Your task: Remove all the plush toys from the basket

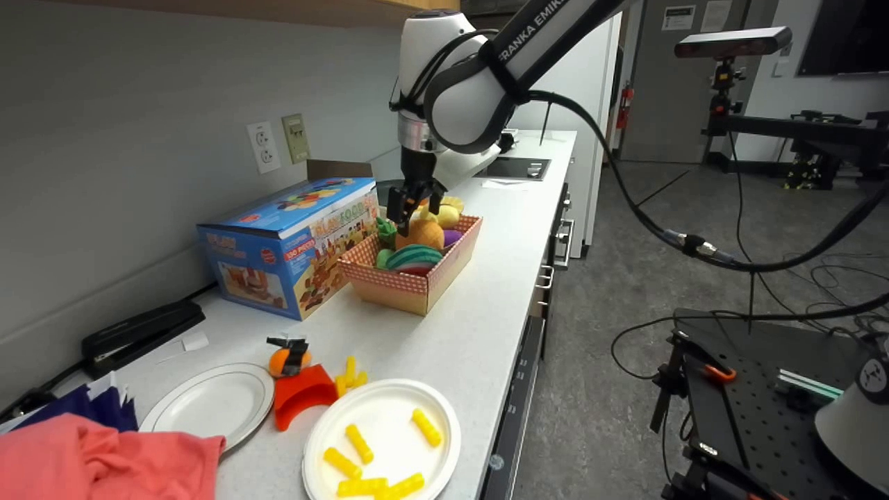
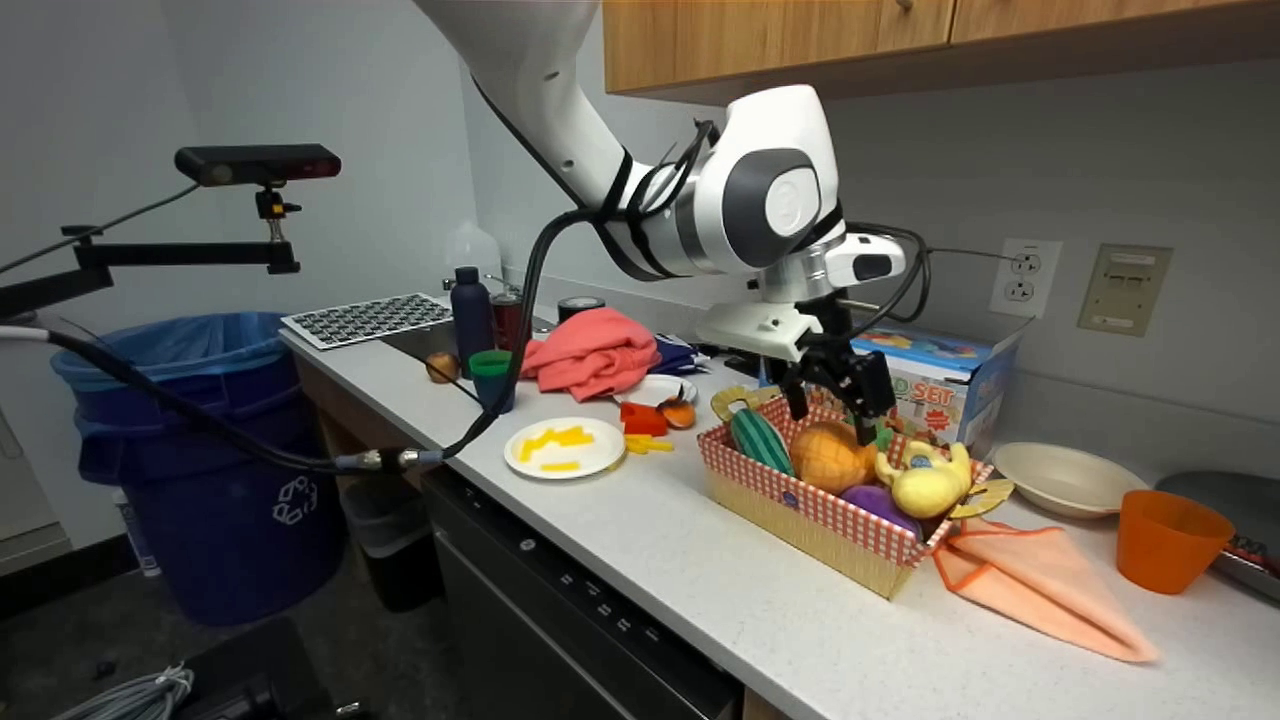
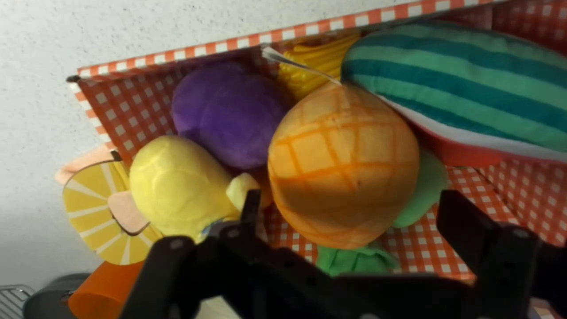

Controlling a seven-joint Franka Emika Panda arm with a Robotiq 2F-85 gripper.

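The basket (image 1: 410, 295), lined in red-white check, stands on the counter in both exterior views. Several plush toys fill it: an orange crosshatched pineapple (image 3: 343, 164) with green leaves, a green-striped watermelon slice (image 3: 460, 84), a purple one (image 3: 230, 110), a yellow one (image 3: 177, 181) and a partly covered green one (image 3: 425, 195). Low over the basket, my gripper (image 3: 350, 193) is open, pointing down. In the wrist view its fingertips appear on either side of the pineapple's lower half, with gaps to both sides; nothing is gripped.
A blue printed box (image 1: 278, 243) stands close beside the basket, by the wall. Citrus-slice handles (image 3: 113, 212) stick out at the basket's ends. Nearby are a beige bowl (image 2: 1070, 480), an orange cup (image 2: 1170, 545), a peach cloth (image 2: 1045, 590) and a plate (image 2: 530, 468) with yellow pieces.
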